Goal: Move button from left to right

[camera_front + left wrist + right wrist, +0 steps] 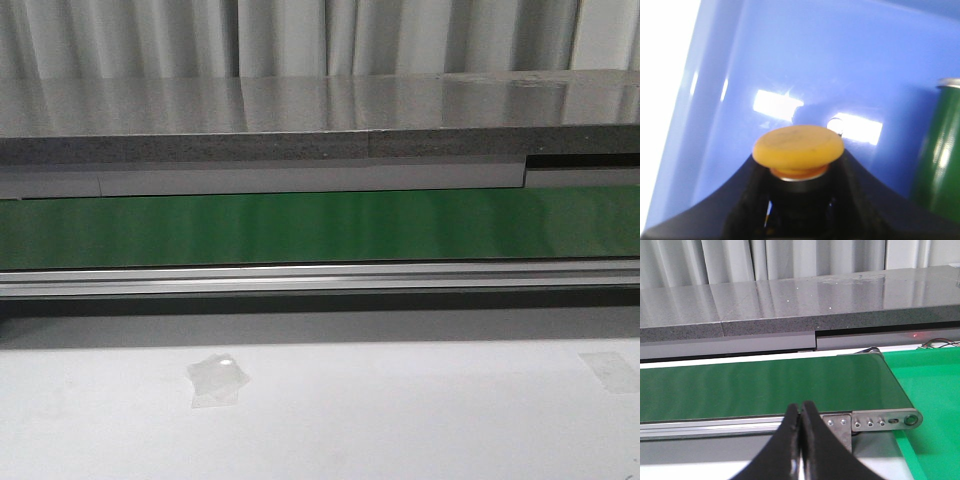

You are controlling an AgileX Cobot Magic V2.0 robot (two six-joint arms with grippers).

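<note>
1. Between the fingers of the left hand (797, 200) sits the button (798, 150), pinched at its dark body just below the yellow cap, inside a blue bin (805, 60).
2. Handling judgement: the button looks rigid and light; the smooth cap may slip, so the body is the better place to take hold.
3. Beside it is the rounded end of the green conveyor belt, close enough to be knocked on lifting out.
4. Ahead of the worktop (400, 420) runs a green conveyor belt (300, 228).
5. Right hand (801, 445): fingers pressed together, holding nothing, facing the belt's end.

button (798, 146) body hidden between jaws
</note>
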